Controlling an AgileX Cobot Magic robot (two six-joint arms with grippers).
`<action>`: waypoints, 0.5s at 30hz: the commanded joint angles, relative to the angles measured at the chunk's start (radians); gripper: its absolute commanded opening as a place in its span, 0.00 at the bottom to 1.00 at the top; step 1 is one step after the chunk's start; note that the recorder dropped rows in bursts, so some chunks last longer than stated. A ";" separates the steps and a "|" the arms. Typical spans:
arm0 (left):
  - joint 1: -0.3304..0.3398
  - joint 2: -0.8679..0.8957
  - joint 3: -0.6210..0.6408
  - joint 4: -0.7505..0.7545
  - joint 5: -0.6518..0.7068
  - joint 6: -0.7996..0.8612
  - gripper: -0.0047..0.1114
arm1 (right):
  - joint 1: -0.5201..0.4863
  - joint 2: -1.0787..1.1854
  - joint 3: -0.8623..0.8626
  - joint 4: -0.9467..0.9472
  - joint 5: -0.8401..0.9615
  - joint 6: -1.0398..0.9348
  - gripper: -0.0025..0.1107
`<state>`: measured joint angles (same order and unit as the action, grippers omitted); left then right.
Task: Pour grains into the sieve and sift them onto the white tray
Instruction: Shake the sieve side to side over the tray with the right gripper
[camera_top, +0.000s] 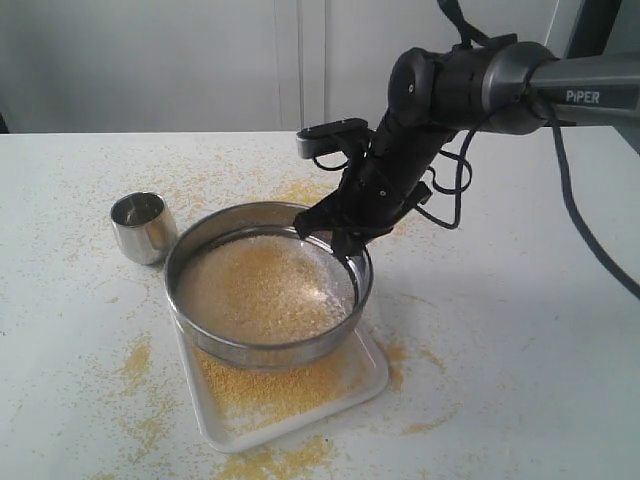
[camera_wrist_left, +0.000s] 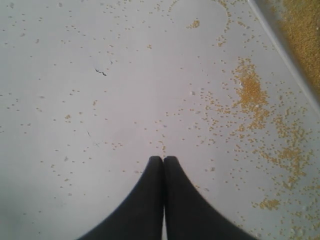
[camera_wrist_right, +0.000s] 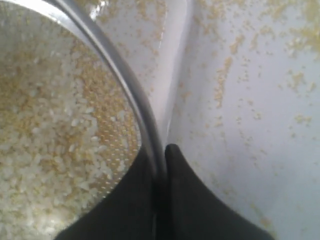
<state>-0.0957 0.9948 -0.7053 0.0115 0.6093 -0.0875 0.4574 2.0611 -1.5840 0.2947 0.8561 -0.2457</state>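
Observation:
The round steel sieve (camera_top: 268, 285) hovers tilted just above the white tray (camera_top: 372, 378), holding pale and yellow grains (camera_top: 262, 288). My right gripper (camera_top: 340, 240) is shut on the sieve's far right rim (camera_wrist_right: 131, 85), one finger inside the wall and one outside. Pale granules (camera_wrist_right: 45, 145) lie on the mesh in the right wrist view. Fine yellow meal (camera_top: 268, 388) covers the tray under the sieve. The left gripper (camera_wrist_left: 163, 159) is shut with nothing in it, over the table; it is out of the exterior view.
A small shiny steel cup (camera_top: 142, 227) stands upright left of the sieve, apparently empty. Yellow meal is scattered over the white table (camera_top: 520, 330), with patches at the tray's near edge (camera_top: 275, 462), left of it (camera_top: 137, 357) and behind the sieve (camera_top: 300, 190).

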 joint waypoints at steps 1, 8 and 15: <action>0.004 -0.009 0.005 -0.006 0.006 -0.003 0.04 | -0.013 -0.044 0.006 -0.007 -0.012 -0.133 0.02; 0.004 -0.009 0.005 -0.006 0.006 -0.003 0.04 | -0.015 -0.067 0.018 0.062 0.024 -0.195 0.02; 0.004 -0.009 0.005 -0.006 0.006 -0.003 0.04 | -0.014 -0.081 0.018 0.026 0.001 -0.212 0.02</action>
<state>-0.0957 0.9948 -0.7053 0.0115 0.6093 -0.0875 0.4479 2.0164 -1.5568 0.3752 0.8441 -0.4327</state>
